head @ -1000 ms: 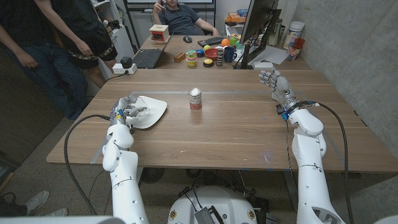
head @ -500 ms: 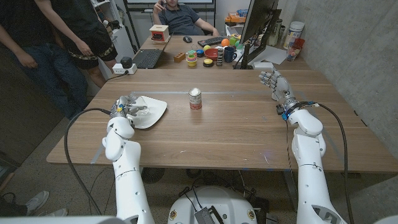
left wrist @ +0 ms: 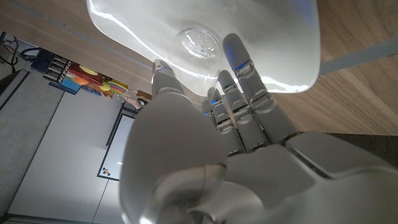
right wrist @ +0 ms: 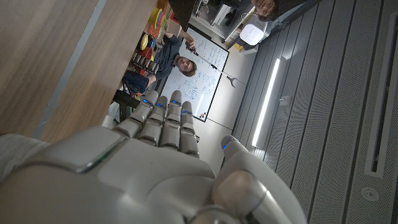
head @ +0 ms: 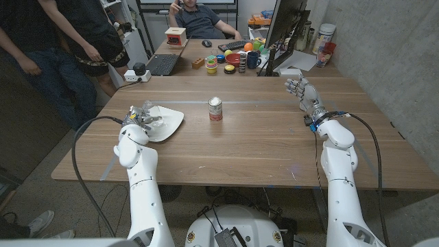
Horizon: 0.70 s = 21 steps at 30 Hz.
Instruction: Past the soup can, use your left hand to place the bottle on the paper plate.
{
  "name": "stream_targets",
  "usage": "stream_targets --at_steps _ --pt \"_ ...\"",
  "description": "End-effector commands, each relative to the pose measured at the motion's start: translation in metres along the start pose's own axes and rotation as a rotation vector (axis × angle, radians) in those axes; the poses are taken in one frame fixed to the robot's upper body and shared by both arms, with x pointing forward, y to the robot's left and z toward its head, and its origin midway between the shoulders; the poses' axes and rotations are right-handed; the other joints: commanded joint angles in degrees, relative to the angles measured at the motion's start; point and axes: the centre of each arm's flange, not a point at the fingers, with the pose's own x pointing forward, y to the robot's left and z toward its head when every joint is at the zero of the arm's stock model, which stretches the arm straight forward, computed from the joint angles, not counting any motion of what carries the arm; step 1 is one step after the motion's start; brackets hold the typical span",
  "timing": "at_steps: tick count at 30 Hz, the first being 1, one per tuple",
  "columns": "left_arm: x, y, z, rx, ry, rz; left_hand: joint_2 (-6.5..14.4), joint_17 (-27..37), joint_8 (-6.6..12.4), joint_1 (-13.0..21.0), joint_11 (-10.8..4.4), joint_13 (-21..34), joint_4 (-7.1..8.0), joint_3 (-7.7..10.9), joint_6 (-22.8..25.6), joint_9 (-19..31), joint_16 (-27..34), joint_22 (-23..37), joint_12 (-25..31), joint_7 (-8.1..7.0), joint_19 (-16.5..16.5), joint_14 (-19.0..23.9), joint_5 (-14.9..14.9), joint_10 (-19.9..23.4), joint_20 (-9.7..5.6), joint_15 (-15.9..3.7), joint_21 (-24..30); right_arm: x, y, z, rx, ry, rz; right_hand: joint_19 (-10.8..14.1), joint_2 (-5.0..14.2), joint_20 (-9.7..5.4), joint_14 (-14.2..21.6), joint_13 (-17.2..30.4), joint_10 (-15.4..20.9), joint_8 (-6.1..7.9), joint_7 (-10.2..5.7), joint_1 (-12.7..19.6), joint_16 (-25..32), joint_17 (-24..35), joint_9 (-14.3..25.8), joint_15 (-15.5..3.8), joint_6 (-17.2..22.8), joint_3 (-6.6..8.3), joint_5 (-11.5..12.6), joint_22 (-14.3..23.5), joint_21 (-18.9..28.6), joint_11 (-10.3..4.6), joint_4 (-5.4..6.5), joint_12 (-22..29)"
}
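Item: clear bottle (left wrist: 200, 42), lying on the paper plate (head: 168, 122), beside the soup can (head: 215, 108). Your left hand (head: 139, 116) is closed on the bottle; you are about to release it, so let go without nudging the plate. Right hand (head: 302, 91): empty, fingers spread.

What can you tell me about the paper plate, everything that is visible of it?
The paper plate is white and shallow, with a raised rim and a smooth, slightly glossy surface. It lies on the wooden table on the robot's left side, left of the soup can. The left hand is over its near-left edge, fingers reaching onto it. In the left wrist view a clear, rounded object, seemingly the bottle, sits on it at the fingertips.
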Motion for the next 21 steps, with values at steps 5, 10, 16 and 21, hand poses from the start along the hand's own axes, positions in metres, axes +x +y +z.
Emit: stream_targets --at_steps 5,10,16,21 --pt "0.0053 -0.0014 0.0032 0.026 0.0 -0.039 -1.61 0.27 -2.14 -2.3 -3.7 0.48 3.21 -1.9 -0.9 0.37 -0.83 -0.23 -2.02 3.47 0.1 3.94 -1.2 1.69 -1.81 -10.07 -1.89 0.0064 -0.0003 -0.0025 0.001 0.001 -0.002 0.69 0.24 -1.44 0.63 0.17 0.55 0.22 -0.04 -0.38 0.17 -0.03 0.27 -0.07 0.51 -0.34 0.49 0.19 -0.14 -0.06 0.14 -0.02" --pt "0.0054 -0.0017 0.0022 0.02 -0.007 -0.021 -5.45 0.48 -2.72 -7.89 -0.39 0.56 5.8 -6.1 -4.8 0.28 -0.52 -0.06 -3.11 3.66 -1.95 -1.39 -1.78 -2.36 -0.2 -9.43 -4.33 0.0083 0.0 -0.003 0.0 0.003 -0.001 0.8 0.24 -1.45 0.69 0.17 0.62 0.21 -0.05 -0.38 0.17 -0.03 0.27 -0.09 0.56 -0.38 0.5 0.19 -0.24 -0.02 0.14 -0.02" --pt "0.0058 -0.0013 0.0011 0.011 -0.017 -0.014 -7.8 0.56 -2.74 -11.45 2.16 0.61 7.39 -8.71 -8.76 0.05 -0.74 0.07 -3.62 5.33 -5.1 -6.38 -0.95 -7.05 1.92 -7.07 -6.81 0.01 0.0002 -0.0053 0.001 0.007 -0.003 0.9 0.23 -1.45 0.71 0.17 0.66 0.2 -0.05 -0.4 0.15 -0.03 0.27 -0.05 0.59 -0.43 0.51 0.19 -0.33 -0.1 0.15 -0.03" --pt "0.0061 -0.0012 0.0011 0.003 -0.023 -0.016 -9.99 0.51 -3.11 -13.43 4.35 0.65 8.06 -10.3 -13.9 0.09 -0.98 0.07 -3.8 6.93 -8.18 -11.76 0.21 -12.16 4.01 -4.76 -9.26 0.0117 -0.0002 -0.0062 -0.005 0.013 0.0 1.0 0.21 -1.45 0.72 0.18 0.7 0.2 -0.01 -0.43 0.14 -0.03 0.28 0.01 0.64 -0.48 0.52 0.2 -0.39 -0.07 0.16 -0.03"
